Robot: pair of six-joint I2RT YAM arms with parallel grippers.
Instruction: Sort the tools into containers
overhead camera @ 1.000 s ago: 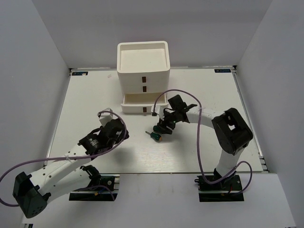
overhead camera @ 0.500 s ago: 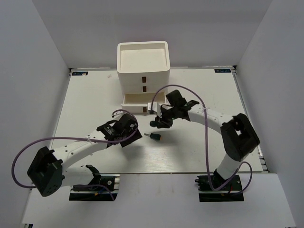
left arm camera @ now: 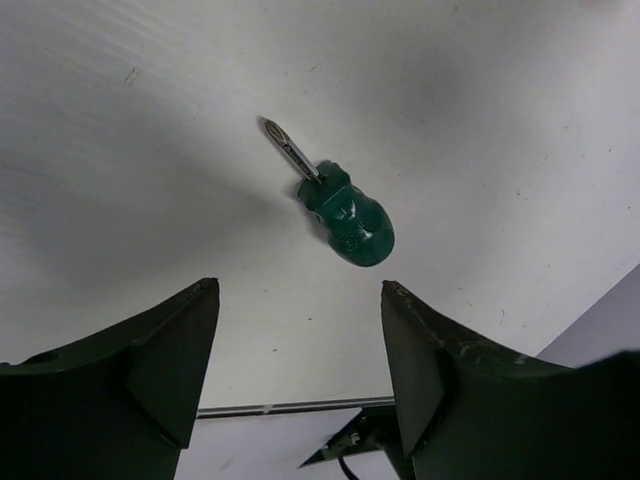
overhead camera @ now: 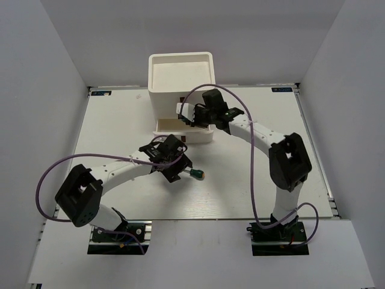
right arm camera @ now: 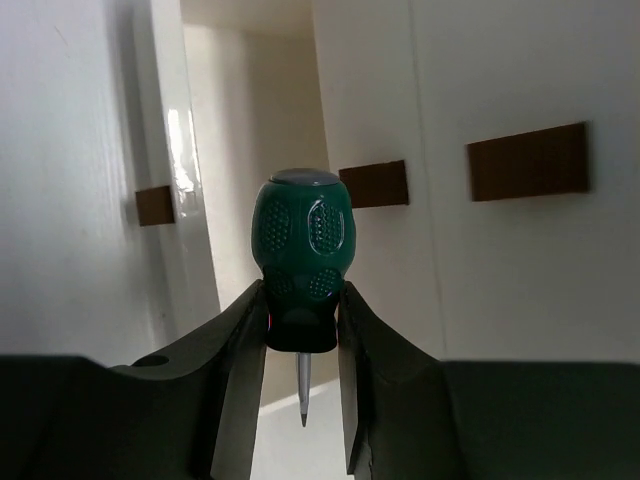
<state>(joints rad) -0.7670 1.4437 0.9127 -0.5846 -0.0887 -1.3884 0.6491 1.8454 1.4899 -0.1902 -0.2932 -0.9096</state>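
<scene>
The white organizer (overhead camera: 180, 95) stands at the back of the table, its lower drawer (overhead camera: 168, 125) pulled open. My right gripper (overhead camera: 191, 114) is over that open drawer, shut on a stubby green-handled screwdriver (right arm camera: 300, 238) held handle up and tip down between the fingers (right arm camera: 232, 345). The organizer's white front with brown handles (right arm camera: 525, 160) fills the right wrist view. A second stubby green screwdriver (overhead camera: 197, 174) lies on the table, also in the left wrist view (left arm camera: 348, 218). My left gripper (overhead camera: 177, 167) is open just left of it, above the table. The pliers and long screwdrivers are out of view.
The organizer's tray top (overhead camera: 180, 58) is open to view from above. The table's front edge rail (left arm camera: 290, 407) shows between the left fingers. Purple cables (overhead camera: 252, 180) loop over both arms.
My right gripper has carried its screwdriver from mid-table up and back to the open drawer. My left arm has swung right and forward to the screwdriver lying on the table.
</scene>
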